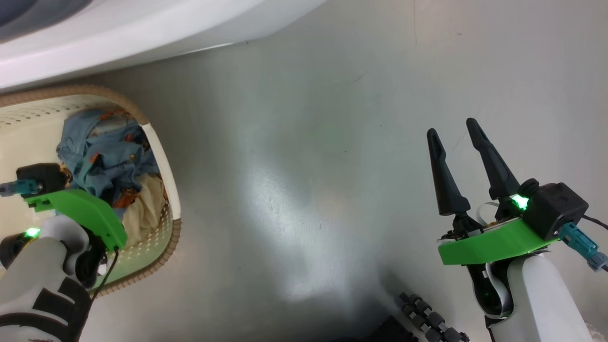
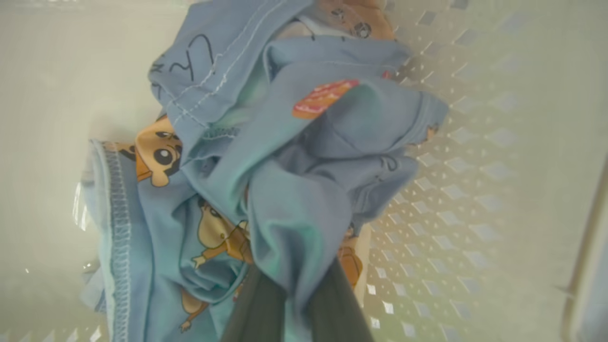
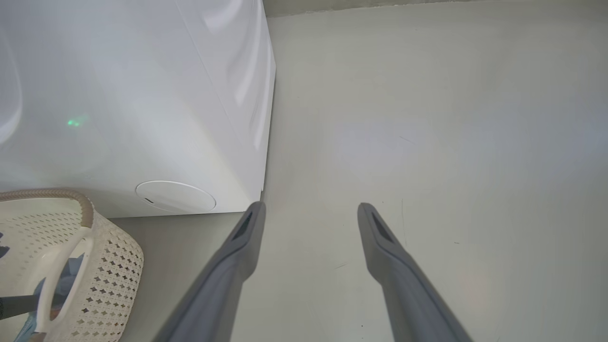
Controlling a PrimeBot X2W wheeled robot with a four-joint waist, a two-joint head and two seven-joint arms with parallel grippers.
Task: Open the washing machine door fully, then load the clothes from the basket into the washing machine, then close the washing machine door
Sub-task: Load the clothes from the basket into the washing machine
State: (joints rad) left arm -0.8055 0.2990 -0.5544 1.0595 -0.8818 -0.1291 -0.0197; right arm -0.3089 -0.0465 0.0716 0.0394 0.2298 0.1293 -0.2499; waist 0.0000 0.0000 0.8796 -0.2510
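The cream basket with its brown rim stands on the floor at the left, below the white washing machine. Light-blue clothes with orange cartoon prints lie bunched inside it. My left gripper reaches down into the basket and is shut on a fold of the clothes, with blue fabric pinched between its dark fingers. My right gripper hovers open over bare floor at the right, holding nothing. A dark curved patch on the machine may be the washing machine door; I cannot tell.
The right wrist view has the machine's white front corner, a round cap low on it, and the basket beside it. Glossy grey floor spreads between the arms. Black rollers of my base sit at the bottom.
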